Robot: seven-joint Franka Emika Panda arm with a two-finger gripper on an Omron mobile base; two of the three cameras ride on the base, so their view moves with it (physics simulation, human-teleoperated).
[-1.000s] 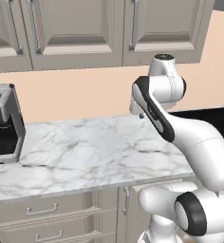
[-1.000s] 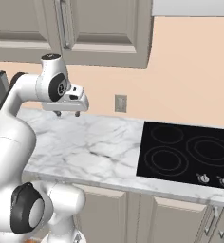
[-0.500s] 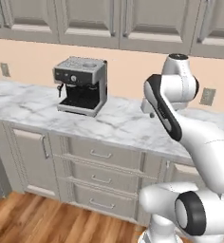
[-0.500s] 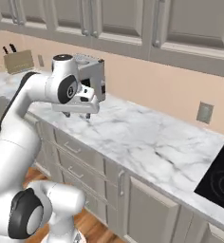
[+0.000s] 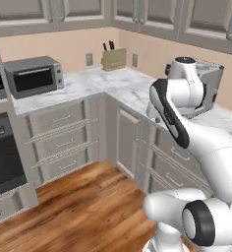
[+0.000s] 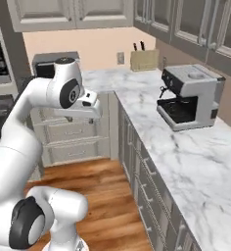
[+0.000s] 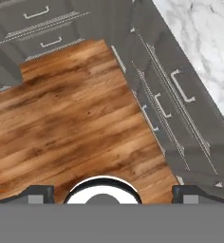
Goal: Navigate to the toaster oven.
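The marble surface [image 5: 123, 86] runs in an L along two walls, over grey drawers [image 5: 64, 140] and a wooden floor [image 5: 88, 202] – in the hand view the floor [image 7: 71, 118] lies below the hand, with drawer fronts [image 7: 171, 109] and a strip of the surface [image 7: 204, 38] at the upper right. Grey wall cabinets [image 5: 88, 12] hang above.

The toaster oven [image 5: 33, 76] sits on the far left end of the surface, just beside a tall dark built-in oven [image 5: 2, 157] at the left edge; its dark glass door faces into the room. In the right base view the arm covers most of it, and only its top and the left part of its door peek out behind the arm's joint.

A coffee machine [image 6: 191, 95] stands on the right-hand run of the surface, well apart from the toaster oven. A knife block [image 5: 113, 58] sits in the corner – near a wall socket [image 5: 89, 59].

The gripper [image 6: 93, 104] is held in the air over the floor, away from everything; its jaws are spread.
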